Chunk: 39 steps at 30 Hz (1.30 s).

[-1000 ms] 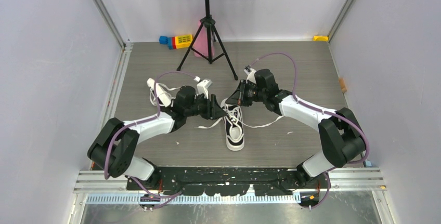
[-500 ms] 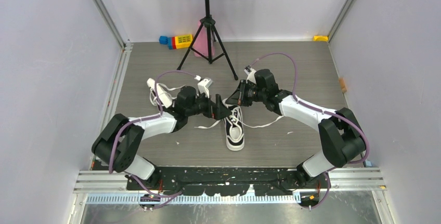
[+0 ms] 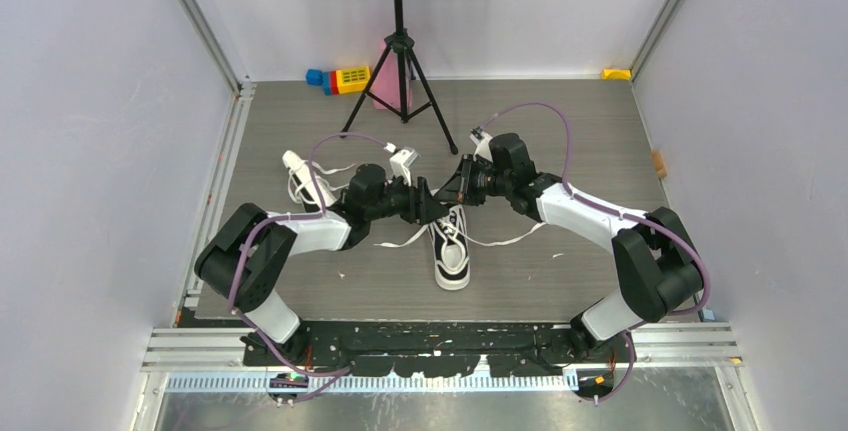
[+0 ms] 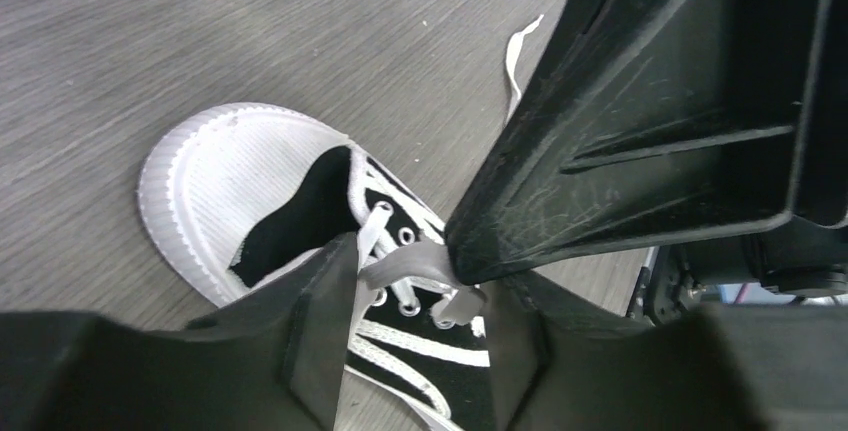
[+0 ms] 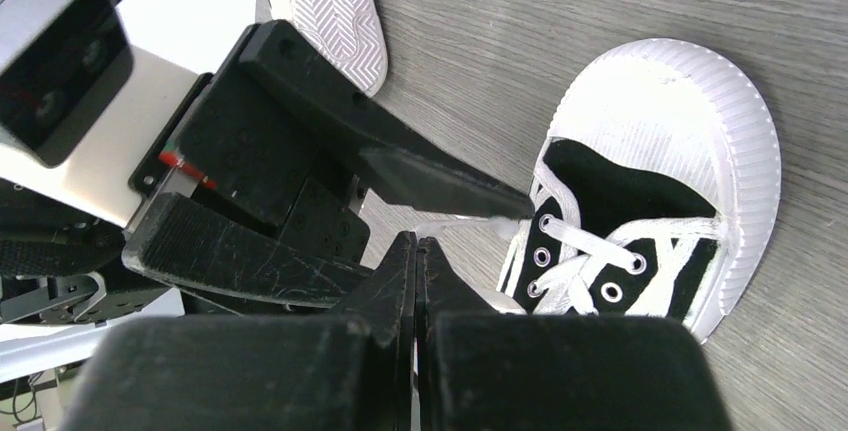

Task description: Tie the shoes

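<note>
One of the shoes [image 3: 452, 247] stands mid-table with its white toe cap [image 4: 200, 186] toward the back. Its lacing also shows in the right wrist view [image 5: 640, 241]. The other shoe [image 3: 303, 179] lies on its side at the left, sole showing [image 5: 325, 1]. My right gripper [image 3: 453, 194] [image 5: 416, 246] is shut on a white lace [image 4: 415, 266] just above the eyelets. My left gripper [image 3: 432, 203] [image 4: 415, 321] meets it there, jaws apart, with that lace crossing the gap between its fingers [image 4: 320, 321].
A black music stand on a tripod [image 3: 398, 61] stands at the back, with coloured blocks [image 3: 340, 78] and a pink object [image 3: 383, 86] beside it. Loose lace ends [image 3: 510, 236] trail on the floor either side of the shoe. Walls close in both sides.
My left gripper has moved right to the shoe's lacing, up against the right gripper's tips, and its jaws have opened. The right arm has stayed still, shut.
</note>
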Motion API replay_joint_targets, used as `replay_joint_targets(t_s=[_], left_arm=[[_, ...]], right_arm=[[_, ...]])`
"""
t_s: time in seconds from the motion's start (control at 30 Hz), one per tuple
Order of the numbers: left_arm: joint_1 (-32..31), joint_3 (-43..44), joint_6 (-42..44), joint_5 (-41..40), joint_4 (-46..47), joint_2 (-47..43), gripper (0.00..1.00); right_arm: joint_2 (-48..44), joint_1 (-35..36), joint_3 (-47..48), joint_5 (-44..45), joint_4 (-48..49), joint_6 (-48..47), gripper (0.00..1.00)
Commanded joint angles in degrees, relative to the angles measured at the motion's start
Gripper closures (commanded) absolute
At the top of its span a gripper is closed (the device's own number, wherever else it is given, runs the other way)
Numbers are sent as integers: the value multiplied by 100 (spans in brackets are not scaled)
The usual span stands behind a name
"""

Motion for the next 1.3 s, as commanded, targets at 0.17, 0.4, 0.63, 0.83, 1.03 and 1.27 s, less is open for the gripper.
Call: replay_joint_targets(t_s=[0.17,0.4,0.63,0.83,1.03,1.27], left_arm=[[-87,-7,192,232,548,-176,67],[-90,-138,169,358,798,-20,44],[-83,-17,220,549,887,110,53],[-84,-55,236,646,908,188,51],[-85,-105,302,632,798,111,55],[-85,-293,453,496,498,-170,70]], right_arm=[[-295,26,4,0,29,39,100],[-392,26,-9,-30,-51,40,100],[-449,26,-17,-14,-137,-5,100],[-442,26,-14,-15,-124,8,100],[-464,26,-48,2,-120,4,100],[-488,26,-108,114,-78,12,100]])
